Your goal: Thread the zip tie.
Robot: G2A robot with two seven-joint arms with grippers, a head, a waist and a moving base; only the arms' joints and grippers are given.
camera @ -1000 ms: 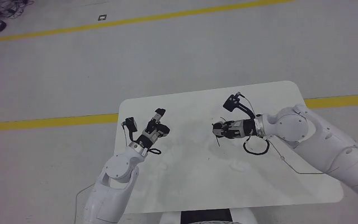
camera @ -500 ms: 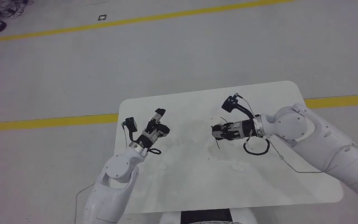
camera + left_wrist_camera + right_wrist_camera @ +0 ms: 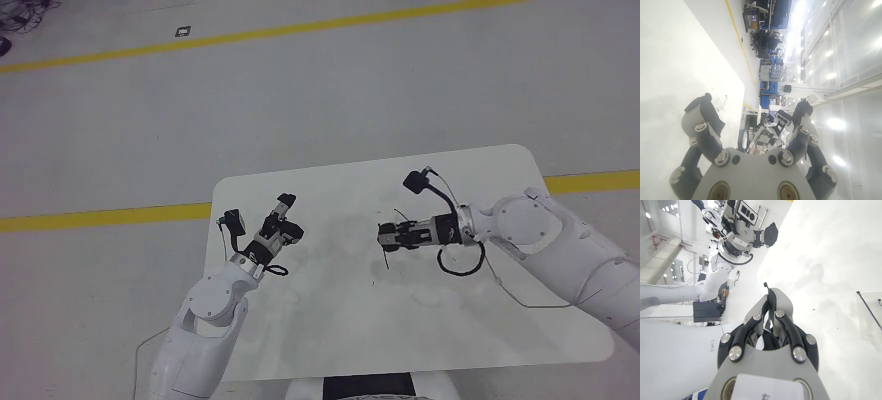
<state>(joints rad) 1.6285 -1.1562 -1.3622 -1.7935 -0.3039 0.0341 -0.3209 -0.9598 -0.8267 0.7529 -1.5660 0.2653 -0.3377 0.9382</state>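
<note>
My right gripper (image 3: 384,237) hovers above the middle of the white table (image 3: 330,330), shut on a thin black zip tie (image 3: 380,266) whose strap hangs down toward the table's front. In the right wrist view the zip tie (image 3: 768,300) is pinched between the fingers of the right gripper (image 3: 769,294), and its small square head pokes out past the fingertips. My left gripper (image 3: 290,216) is raised over the table's left part, facing the right one. In its own view the left gripper (image 3: 755,106) stands open with nothing between its fingers.
A clear sheet (image 3: 869,313) with spare black zip ties (image 3: 870,311) lies flat on the table beside the right gripper. Yellow floor lines run behind and beside the table. A cable loops under the right wrist (image 3: 455,268).
The right wrist has turned slightly, and the held zip tie's strap now hangs a little lower toward the table's front. The left arm has kept still.
</note>
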